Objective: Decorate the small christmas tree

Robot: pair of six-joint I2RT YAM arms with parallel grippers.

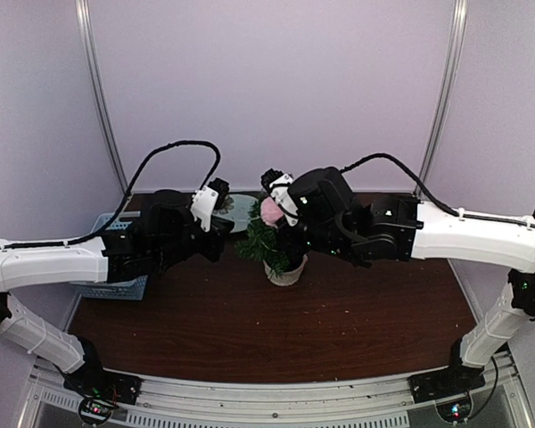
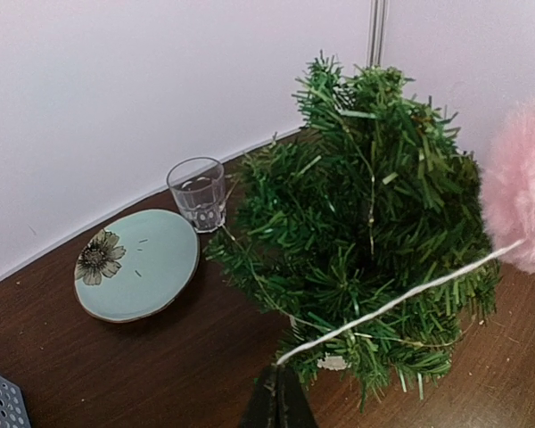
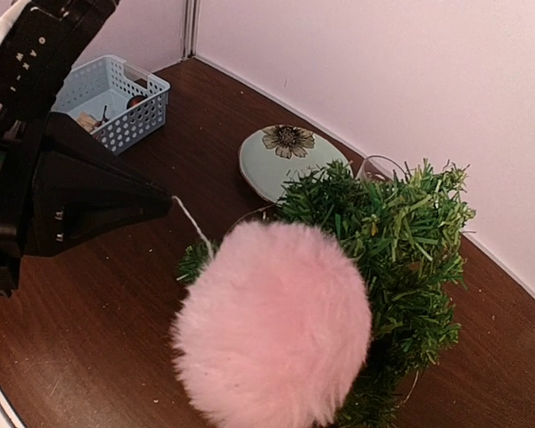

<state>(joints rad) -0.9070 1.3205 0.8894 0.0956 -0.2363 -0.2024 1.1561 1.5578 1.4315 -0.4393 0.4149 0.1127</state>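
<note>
Two grippers are seen at the small christmas tree [image 1: 266, 239], which stands upright in an off-white pot [image 1: 287, 273] on the dark wooden table [image 1: 250, 330]. The pot is hidden by the branches in both wrist views.

The right gripper [image 1: 275, 189] is placed at the right side of the tree. Its fingers are hidden in its own wrist view by a fluffy pink pompom [image 3: 272, 321] that fills the foreground against the tree's upper branches, but they are nearly closed.

The left gripper [image 2: 278, 397] is held just to the left of the tree with its fingertips pressed together, pinching a white string [image 2: 401, 299]. The string is drawn taut across the tree's front to the pompom.

White lettering is seen on the left arm's housing in the right wrist view, but it is too tilted and cut off to be read.

A pale blue plate [image 2: 138, 263] printed with a dark flower lies behind the tree. A clear glass cup [image 2: 198, 192] stands between plate and tree, touching the plate's rim.

A blue perforated basket [image 3: 116, 102] sits well to the left of the tree, partly covered by the left arm in the top view. Small tan and reddish pieces lie in it, too small to be made out.
</note>
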